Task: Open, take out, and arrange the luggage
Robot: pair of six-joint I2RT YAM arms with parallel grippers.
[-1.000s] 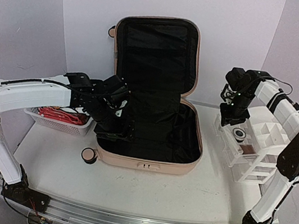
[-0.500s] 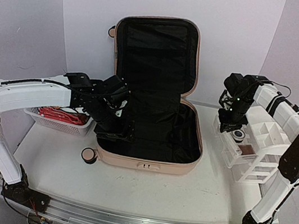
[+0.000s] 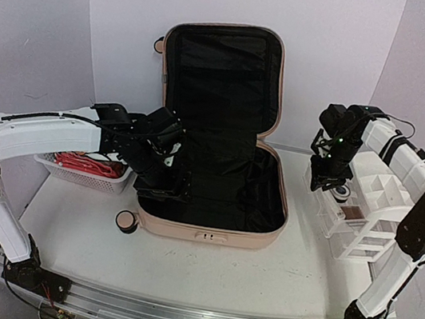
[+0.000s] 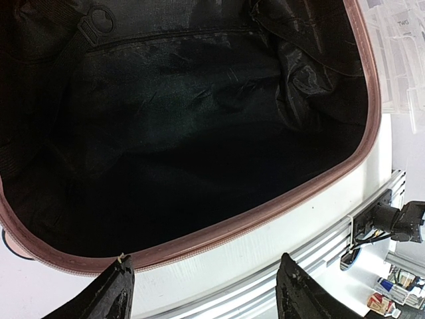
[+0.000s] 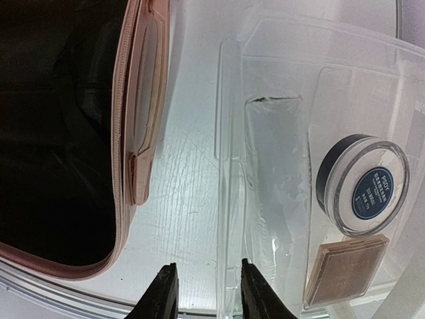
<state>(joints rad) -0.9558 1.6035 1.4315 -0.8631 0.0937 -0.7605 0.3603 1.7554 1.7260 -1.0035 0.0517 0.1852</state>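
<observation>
The peach-pink luggage [image 3: 209,232] lies open mid-table, its lid [image 3: 222,72] standing upright and black lining showing in both halves. My left gripper [image 3: 167,181] hovers over the left part of the base; in the left wrist view it [image 4: 204,260] is open above the front rim [image 4: 265,216], nothing between its fingers. My right gripper [image 3: 318,180] is at the left edge of the clear drawer organizer [image 3: 366,208]. In the right wrist view it [image 5: 207,266] stands open, narrowly, with the organizer's clear wall [image 5: 229,199] between its fingers.
The organizer's top tray holds a round black-rimmed jar [image 5: 362,185] and a flat brown pad [image 5: 345,269]. A white mesh basket [image 3: 84,176] with red items stands left of the luggage. A caster wheel [image 3: 127,221] sticks out at the front left corner.
My right gripper has dropped slightly and shifted left to the organizer's left edge, its jaws narrowing then widening a little. The left arm and luggage have not moved.
</observation>
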